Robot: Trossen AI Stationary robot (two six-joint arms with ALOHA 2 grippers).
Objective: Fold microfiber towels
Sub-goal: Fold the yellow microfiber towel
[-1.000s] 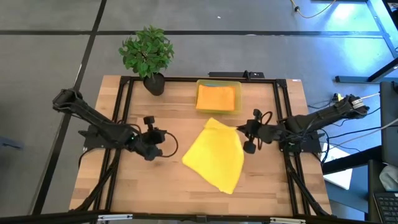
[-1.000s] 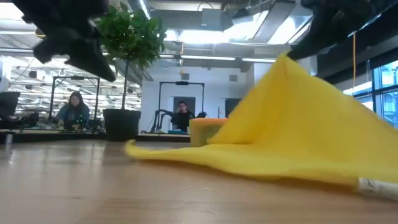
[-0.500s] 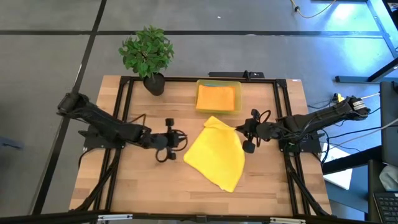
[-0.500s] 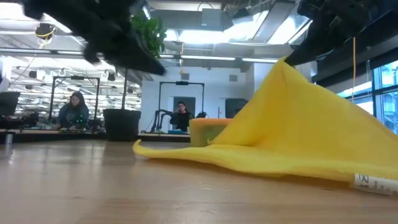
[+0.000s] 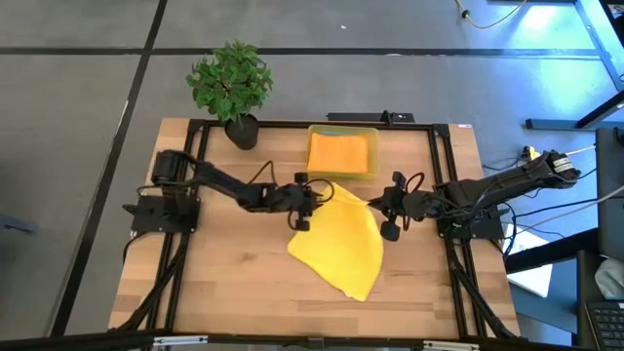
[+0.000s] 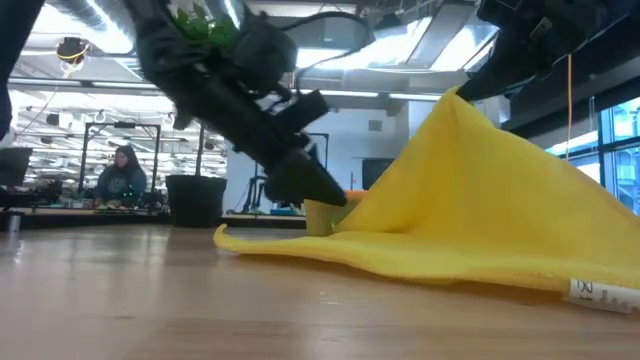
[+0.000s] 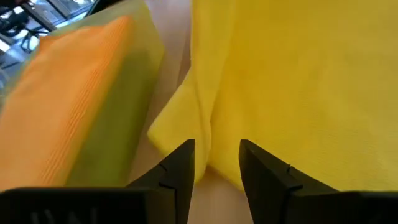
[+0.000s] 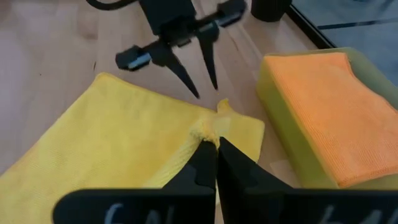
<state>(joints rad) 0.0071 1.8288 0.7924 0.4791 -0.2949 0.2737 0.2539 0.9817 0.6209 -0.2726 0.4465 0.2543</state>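
Two claws at one yellow corner!
Right claw [image 8: 211, 146] pinches the yellow towel [image 5: 341, 244] edge aloft; left claw [image 5: 314, 195] parted, at its nine o'clock, bin [image 5: 343, 130] behind.

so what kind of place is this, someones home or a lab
Most likely a robotics lab or open workshop, not a home. The wooden table carries two mounted robot arms; the low view shows a person at a desk, exposed ceiling lights, and what may be another rig in the room behind.

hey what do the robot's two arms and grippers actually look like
Both arms are black and slim, built of jointed segments with thin black cables looping beside them. The left gripper and right gripper each end in two narrow, tapered black fingers. No markings are readable.
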